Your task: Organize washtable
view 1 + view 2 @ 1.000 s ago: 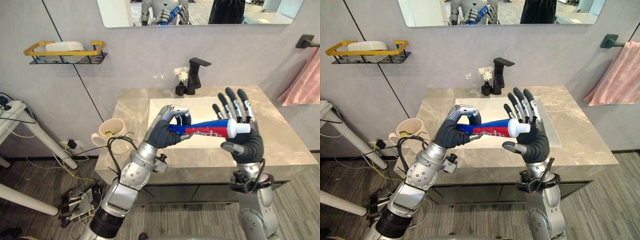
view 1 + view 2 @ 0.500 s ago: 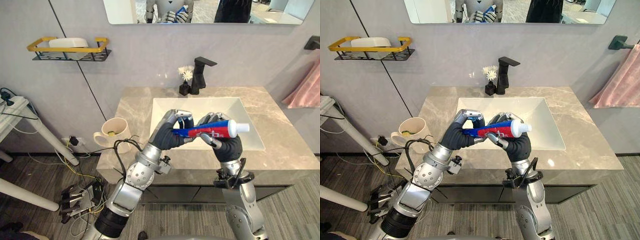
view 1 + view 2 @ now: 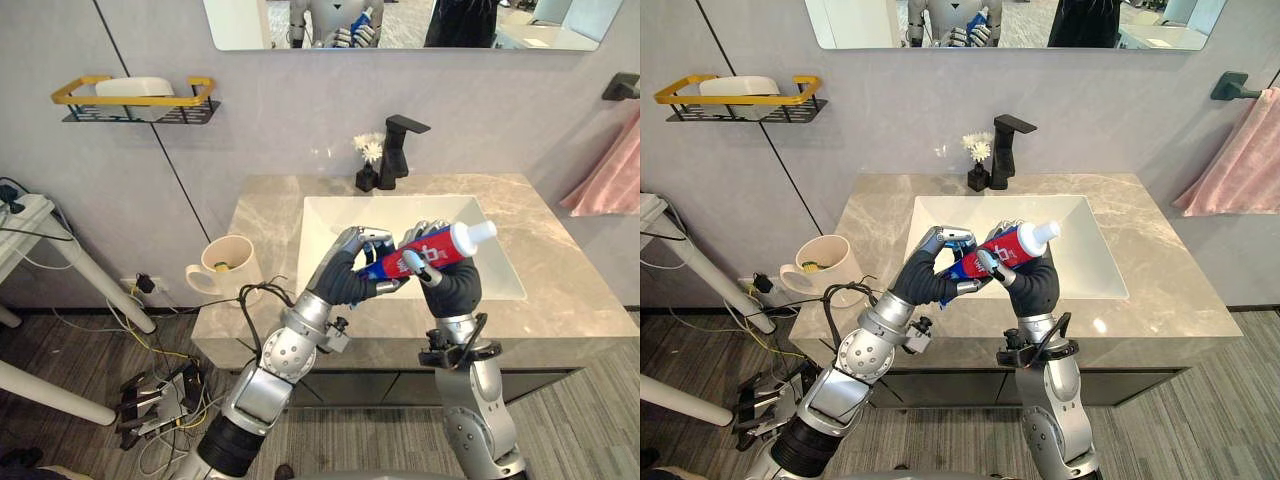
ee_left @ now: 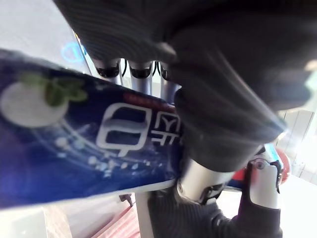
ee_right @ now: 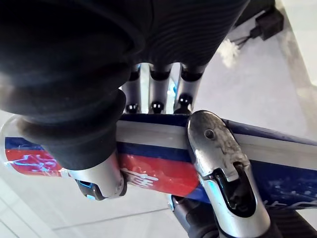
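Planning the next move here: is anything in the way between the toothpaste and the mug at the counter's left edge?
Yes, the left hand is. The toothpaste, gripped by the left hand and right hand over the sink, has the left hand and its cables between it and the mug.

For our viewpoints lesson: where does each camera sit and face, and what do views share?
Left eye view: on the head, looking down at sink; left hand, right hand show.
Right eye view: beside it, same scene.
Left wrist view: along left hand onto toothpaste tube.
Right wrist view: along right hand onto tube.
Shared: tube, both hands.
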{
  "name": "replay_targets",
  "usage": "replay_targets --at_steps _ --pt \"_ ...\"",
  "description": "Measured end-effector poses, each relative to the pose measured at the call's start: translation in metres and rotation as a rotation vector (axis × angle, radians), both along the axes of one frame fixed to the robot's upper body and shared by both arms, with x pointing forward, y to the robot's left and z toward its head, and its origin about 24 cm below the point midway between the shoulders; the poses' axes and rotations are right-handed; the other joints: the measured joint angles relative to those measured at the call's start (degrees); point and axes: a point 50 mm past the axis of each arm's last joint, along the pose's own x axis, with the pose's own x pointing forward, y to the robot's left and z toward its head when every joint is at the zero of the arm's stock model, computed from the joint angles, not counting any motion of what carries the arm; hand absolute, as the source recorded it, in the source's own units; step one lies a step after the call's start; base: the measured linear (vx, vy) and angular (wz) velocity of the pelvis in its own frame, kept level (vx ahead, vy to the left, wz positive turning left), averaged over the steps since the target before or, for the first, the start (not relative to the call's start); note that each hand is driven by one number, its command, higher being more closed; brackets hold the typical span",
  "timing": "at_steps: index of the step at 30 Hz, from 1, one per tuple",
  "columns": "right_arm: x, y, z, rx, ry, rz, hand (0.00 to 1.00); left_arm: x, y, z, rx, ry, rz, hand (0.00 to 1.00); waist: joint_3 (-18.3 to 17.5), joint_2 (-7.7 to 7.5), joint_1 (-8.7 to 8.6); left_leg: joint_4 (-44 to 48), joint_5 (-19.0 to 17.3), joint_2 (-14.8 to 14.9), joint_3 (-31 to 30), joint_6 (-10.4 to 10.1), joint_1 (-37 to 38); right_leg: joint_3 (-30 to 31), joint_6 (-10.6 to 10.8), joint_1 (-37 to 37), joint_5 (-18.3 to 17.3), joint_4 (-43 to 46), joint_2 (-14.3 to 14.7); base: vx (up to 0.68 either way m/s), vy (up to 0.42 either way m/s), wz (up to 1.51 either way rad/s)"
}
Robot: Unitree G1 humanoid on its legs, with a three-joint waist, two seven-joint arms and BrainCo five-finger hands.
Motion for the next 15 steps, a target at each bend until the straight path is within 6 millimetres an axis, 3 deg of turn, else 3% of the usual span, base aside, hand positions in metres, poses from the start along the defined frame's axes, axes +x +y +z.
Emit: replay_targets --at_steps 9,15 --pt "0.005 -0.009 0.007 -0.154 -0.035 -0.215 1.0 0.006 0.002 0.0 -0.082 0.03 0.081 0.0 -0.02 0.01 0.25 -0.04 0.0 0.01 0.06 0.01 0.8 0.16 0.0 0.79 0.12 -0.08 0.02 0.0 0.001 -0.01" --pt "0.012 -0.044 0.022 -0.237 -0.095 -0.465 1.0 0.012 0.026 0.019 -0.194 -0.03 0.202 0.0 -0.19 0.27 1.22 -0.06 0.02 -0.02 -0.16 0.01 0.75 -0.02 -0.01 0.83 0.12 -0.09 0.02 0.0 0.0 0.0"
